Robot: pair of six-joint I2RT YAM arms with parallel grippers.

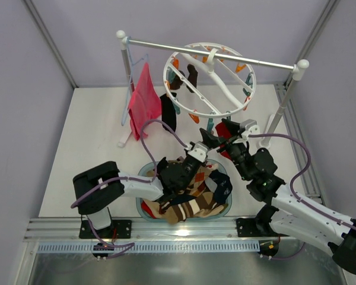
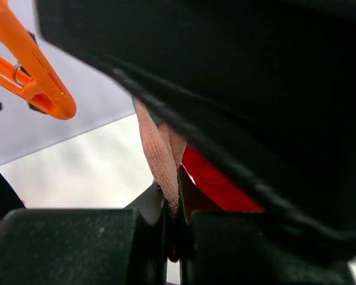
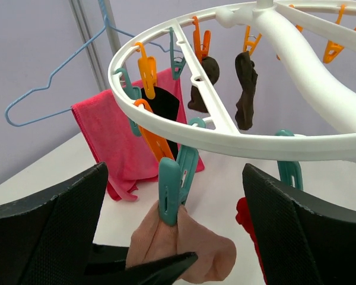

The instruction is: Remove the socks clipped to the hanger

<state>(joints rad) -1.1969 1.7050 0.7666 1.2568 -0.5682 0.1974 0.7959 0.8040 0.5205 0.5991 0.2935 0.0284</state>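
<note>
A white worktop (image 1: 95,148) is enclosed by pale lilac walls, with grey metal uprights in the far corners. Across its far side a metal rail (image 1: 151,44) is carried on two white posts, one near the far left corner (image 1: 126,62) and one near the right edge (image 1: 288,98). A pink cloth (image 1: 144,101) is hung at the left post, its lower end close to the worktop. A thin light-blue wire hanger (image 3: 50,86) is seen just beside it. A pale teal basin (image 1: 141,173) is set at the middle of the near edge. An aluminium profile (image 1: 184,228) is run along that edge.
</note>
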